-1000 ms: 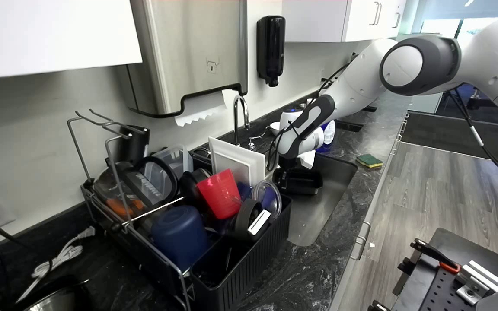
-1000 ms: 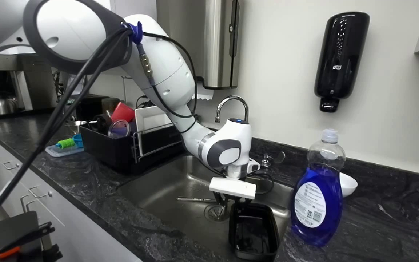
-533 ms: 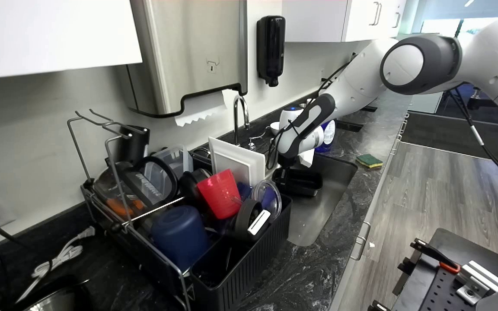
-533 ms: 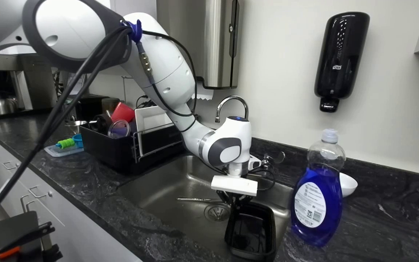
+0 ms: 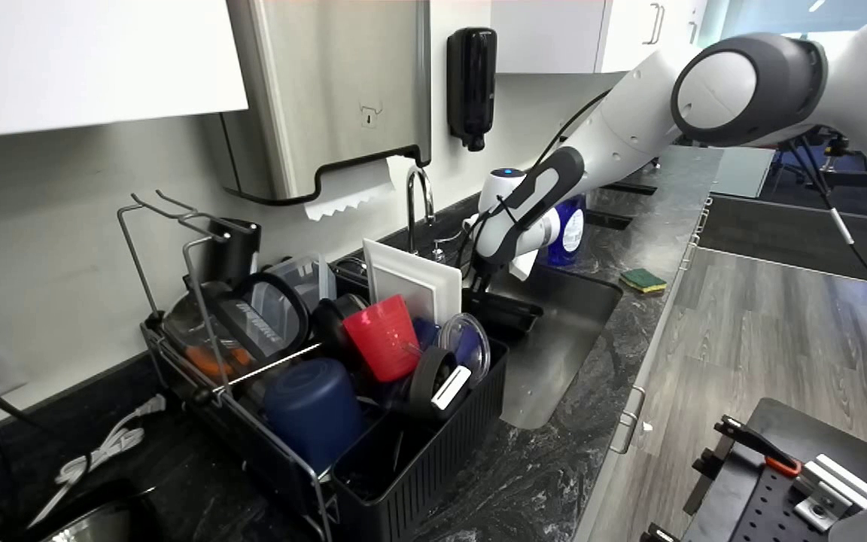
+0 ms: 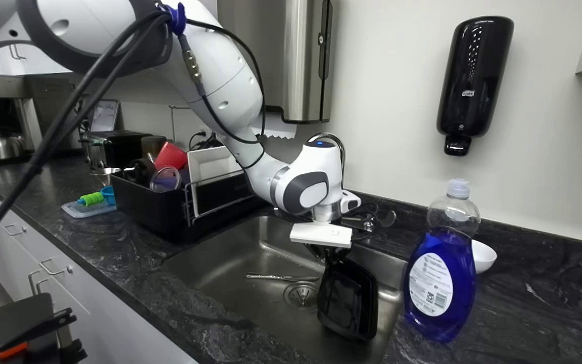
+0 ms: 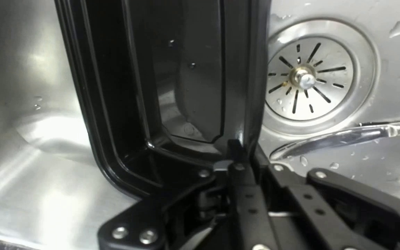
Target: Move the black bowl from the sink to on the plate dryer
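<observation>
"What did the fingers (image 7: pixel 240 173) have hold of?"

"The wrist view showed them pinching one wall of the black bowl (image 7: pixel 189 76) near a corner, one inside the bowl and one outside."

"And how did it sit?"

"It hung tilted under them, low in the sink (image 6: pixel 235 253), just beside the drain (image 7: pixel 304 78). I couldn't tell whether its lower end touched the sink floor. A metal utensil (image 6: pixel 276 277) lay loose down there too."

"So which step was that?"

"The lift, I judged: grip made, carry not yet done."

"Where did it need to go?"

"To the plate dryer (image 5: pixel 448 459), which stood on the dark surface (image 6: pixel 119 253) next to the sink. It was crowded. A white square dish (image 5: pixel 411 280) stood on edge at the side nearest the sink, and a red cup (image 5: pixel 382 336) leaned farther in."

"Then what did the next move call for?"

"Height first, I thought: up until the low end passed the sink rim and would pass that dish, then across, well off the faucet (image 5: pixel 411 214). Held by one wall, the bowl could have swung or twisted, so going slowly seemed wise. A resting place had to be chosen before any lowering, and I couldn't make out an obvious gap; on top of the other dishes looked likeliest."
</observation>
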You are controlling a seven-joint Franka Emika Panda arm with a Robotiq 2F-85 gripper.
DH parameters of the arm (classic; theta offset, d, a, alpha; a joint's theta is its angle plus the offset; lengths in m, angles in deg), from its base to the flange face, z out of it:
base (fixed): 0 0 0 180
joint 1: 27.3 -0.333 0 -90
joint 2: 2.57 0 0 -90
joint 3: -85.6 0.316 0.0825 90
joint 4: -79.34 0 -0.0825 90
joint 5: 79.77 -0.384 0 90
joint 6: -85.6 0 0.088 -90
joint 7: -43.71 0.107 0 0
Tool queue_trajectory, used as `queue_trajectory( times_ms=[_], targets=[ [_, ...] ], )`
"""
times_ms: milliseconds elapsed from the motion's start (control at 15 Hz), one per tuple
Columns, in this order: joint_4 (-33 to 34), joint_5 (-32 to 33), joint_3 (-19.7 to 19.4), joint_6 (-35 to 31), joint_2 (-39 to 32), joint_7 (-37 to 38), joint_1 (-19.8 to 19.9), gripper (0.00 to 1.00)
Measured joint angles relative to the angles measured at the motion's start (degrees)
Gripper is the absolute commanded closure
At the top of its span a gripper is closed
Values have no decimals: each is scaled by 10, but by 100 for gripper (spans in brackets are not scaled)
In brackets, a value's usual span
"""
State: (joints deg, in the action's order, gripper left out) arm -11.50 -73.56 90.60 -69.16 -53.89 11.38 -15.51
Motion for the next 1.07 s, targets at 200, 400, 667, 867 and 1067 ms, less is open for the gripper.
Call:
queue_trajectory(
  times_ms=[200,400,667,867,1067],
  targets=[
    [-40,0,0,-34,31,26,-4,98],
    [-88,0,-1,-66,68,50,-4,98],
    [-160,0,-4,-99,124,75,-4,98],
    [-220,0,-5,-121,176,91,-2,98],
    [-275,-5,-4,-139,226,105,1,98]
  ],
)
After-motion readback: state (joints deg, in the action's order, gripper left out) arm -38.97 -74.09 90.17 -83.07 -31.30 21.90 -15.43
